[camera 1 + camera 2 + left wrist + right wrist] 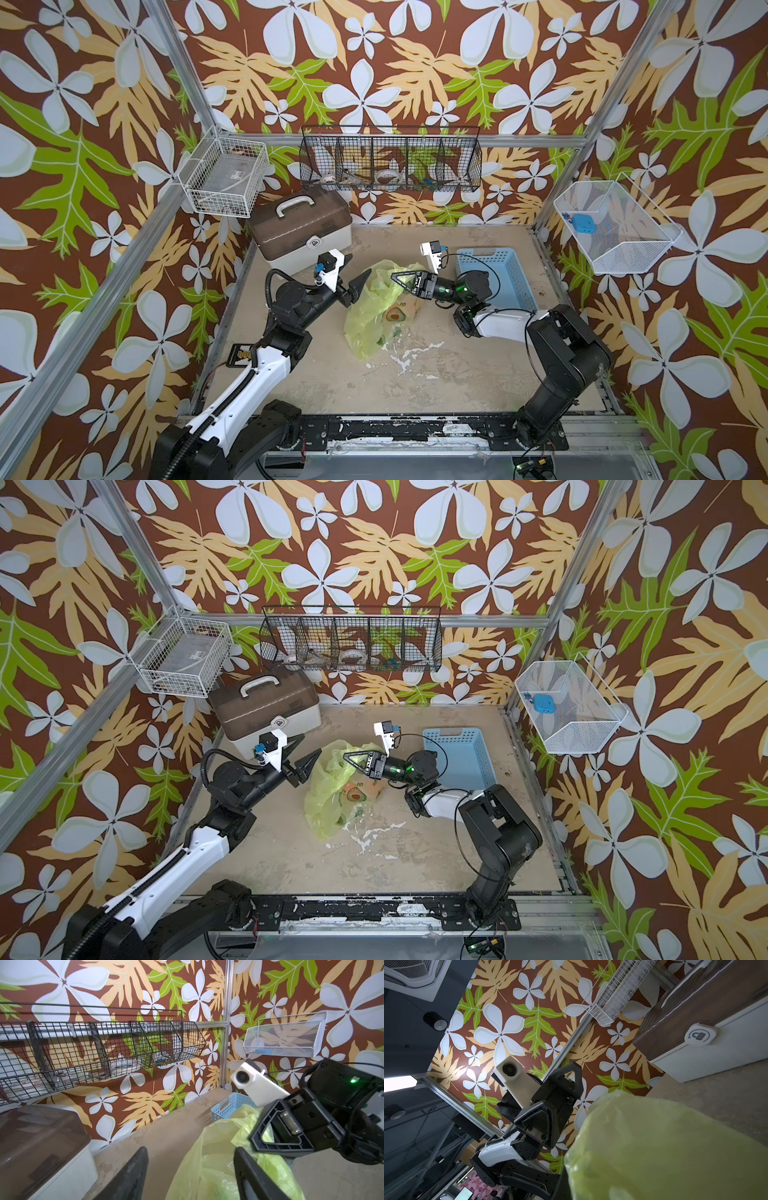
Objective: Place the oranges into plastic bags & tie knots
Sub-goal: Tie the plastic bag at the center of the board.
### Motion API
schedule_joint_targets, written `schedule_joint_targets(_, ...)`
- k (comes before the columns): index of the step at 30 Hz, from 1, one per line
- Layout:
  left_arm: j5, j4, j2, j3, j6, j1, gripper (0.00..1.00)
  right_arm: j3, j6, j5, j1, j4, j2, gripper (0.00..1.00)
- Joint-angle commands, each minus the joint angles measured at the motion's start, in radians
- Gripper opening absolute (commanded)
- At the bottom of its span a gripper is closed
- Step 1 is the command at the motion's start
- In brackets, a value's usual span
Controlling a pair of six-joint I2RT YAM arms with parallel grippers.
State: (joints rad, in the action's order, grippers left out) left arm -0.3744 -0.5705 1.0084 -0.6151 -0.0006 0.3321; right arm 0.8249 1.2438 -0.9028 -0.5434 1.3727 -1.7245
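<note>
One knot seems left for you to tie: right end effector (395,276) pinches the thin yellow-green avocado-print plastic bag (365,328); left end effector (360,263) open.

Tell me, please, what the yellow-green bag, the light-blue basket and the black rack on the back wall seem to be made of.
The yellow-green bag: thin plastic film, probably; translucent, faintly shiny, crumpled in soft folds.
The light-blue basket: moulded hard plastic, it seems; matt, even colour, slotted walls.
The black rack: metal wire, likely coated black; a thin straight grid one sees through.
</note>
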Motion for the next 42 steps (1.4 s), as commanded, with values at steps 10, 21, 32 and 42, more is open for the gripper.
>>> schedule_joint_targets(10, -0.282, 0.009, 0.020, -0.035, -0.254, -0.004, 0.61, 0.003, -0.053, -0.159, -0.001, 0.110, -0.055, 0.00)
schedule_joint_targets(21, -0.430, -0.144, 0.192, -0.064, -0.605, -0.005, 0.56, -0.012, -0.181, -0.157, -0.001, -0.029, 0.005, 0.00)
schedule_joint_targets(32, -0.432, -0.257, 0.143, 0.007, -0.694, -0.005, 0.50, -0.003, -0.187, -0.143, -0.001, -0.047, -0.010, 0.00)
schedule_joint_targets(42, -0.446, -0.139, 0.133, -0.016, -0.698, -0.004, 0.44, 0.000, -0.191, -0.136, -0.001, -0.052, -0.017, 0.00)
